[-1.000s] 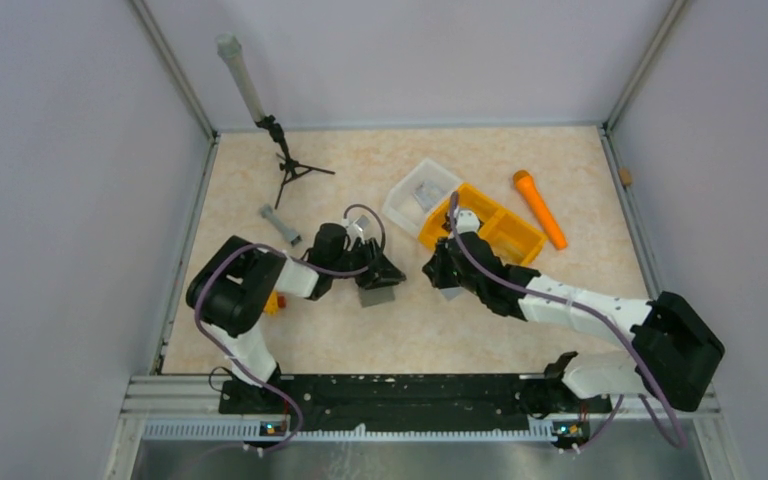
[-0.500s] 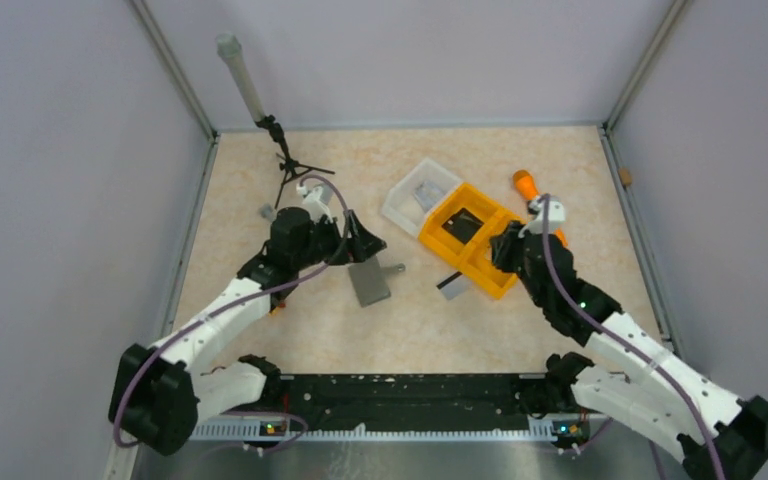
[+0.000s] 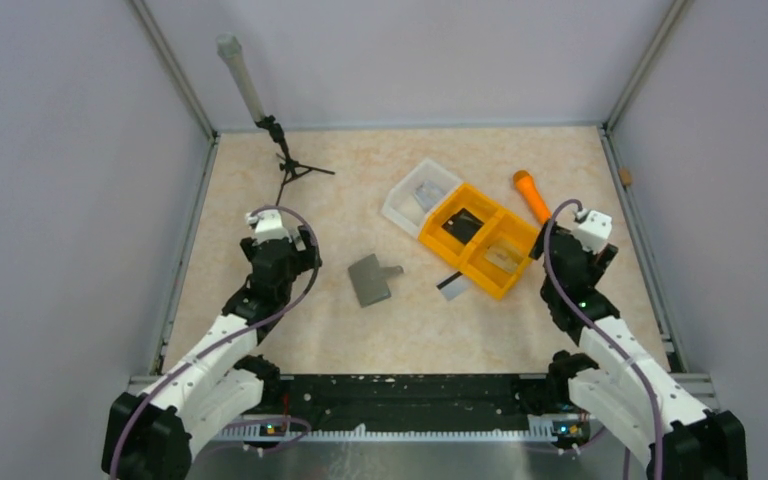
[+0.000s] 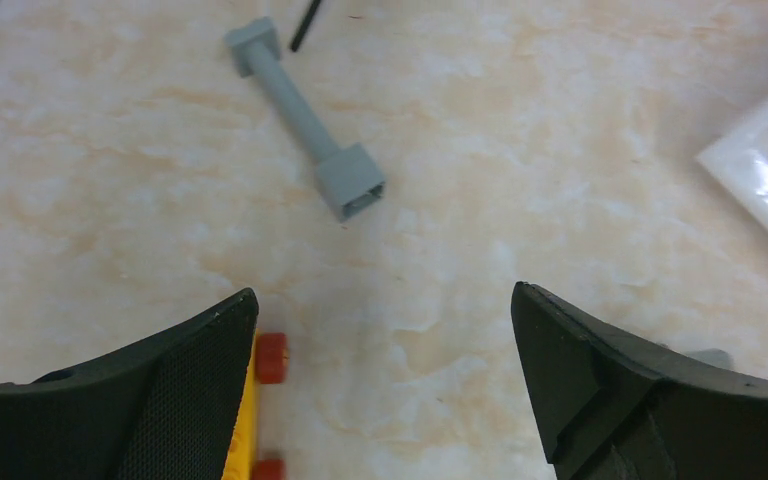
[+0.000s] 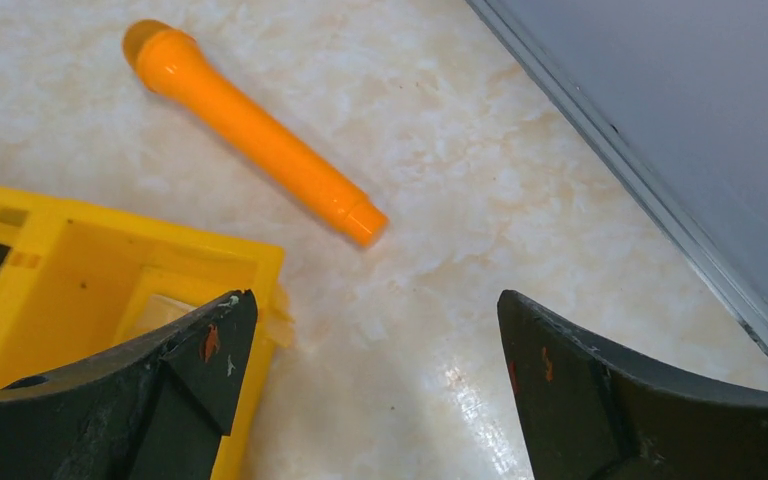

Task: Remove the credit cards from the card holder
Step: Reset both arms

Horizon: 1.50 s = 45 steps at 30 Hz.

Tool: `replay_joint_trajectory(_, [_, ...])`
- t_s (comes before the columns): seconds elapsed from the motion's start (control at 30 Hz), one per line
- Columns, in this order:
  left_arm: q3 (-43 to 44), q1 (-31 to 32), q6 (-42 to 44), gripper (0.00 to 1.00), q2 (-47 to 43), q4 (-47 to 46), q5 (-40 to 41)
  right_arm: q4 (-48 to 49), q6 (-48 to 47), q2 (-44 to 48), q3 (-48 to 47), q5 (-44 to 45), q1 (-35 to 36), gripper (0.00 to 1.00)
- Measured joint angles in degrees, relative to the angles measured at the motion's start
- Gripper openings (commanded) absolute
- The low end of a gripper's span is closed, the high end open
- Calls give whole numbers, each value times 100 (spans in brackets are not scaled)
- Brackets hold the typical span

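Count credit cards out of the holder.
3: black card in the orange bin, far compartment; pale card in its near compartment; light grey card with a black stripe on the table beside it. Card holder or clear tray may hide more.

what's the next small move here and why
Probably draw both grippers back to rest at the sides: they hang open and empty, though a grey tab at the holder's edge may be a card inside.

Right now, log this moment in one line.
left gripper open, empty | right gripper open, empty | card holder flat on table | light grey card with a black stripe beside orange bin
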State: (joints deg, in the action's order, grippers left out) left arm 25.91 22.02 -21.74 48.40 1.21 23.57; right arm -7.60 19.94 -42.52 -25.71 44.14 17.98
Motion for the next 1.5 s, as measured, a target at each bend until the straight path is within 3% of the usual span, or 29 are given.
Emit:
replay_joint_trajectory(0.17, [-422,-310,691,99,376,-918,525,1364,-647,-256,782,20,-101,91])
replay_joint_trajectory(0.27, [-514,-614,896,91,597,-1460,538,2315,-1005,-269,1392,-129,-219,91])
replay_joint_trajectory(0.53, [-1161,-1779,1342,95,1222,-3471,-203,4229,-1386,-1257,1733,-721,-774,90])
replay_joint_trajectory(0.67, [-1204,-1991,1451,93,1838,-4350,-535,5414,-1624,-1967,2028,-994,-879,90])
replay_joint_trajectory(0.97, [-1198,-2011,1838,94,2485,-4951,-925,6548,-1582,-2708,2011,-2227,-1696,85])
replay_joint_trajectory(1.23, [-1180,-2024,2015,99,3617,-5980,-1012,8253,-1482,-3862,2190,-3012,-1742,86])
replay_joint_trajectory(1.27, [-1172,-2037,2015,99,3639,-5980,-997,8299,-1475,-3915,2179,-3038,-1742,86])
replay_joint_trajectory(1.33, [-1145,-2065,2015,99,3639,-6026,-960,8201,-1475,-3936,2063,-3084,-1742,95])
replay_joint_trajectory(1.5, [-1091,-2085,2013,99,3639,-6124,-916,7895,-1493,-4011,1766,-3305,-1742,98])
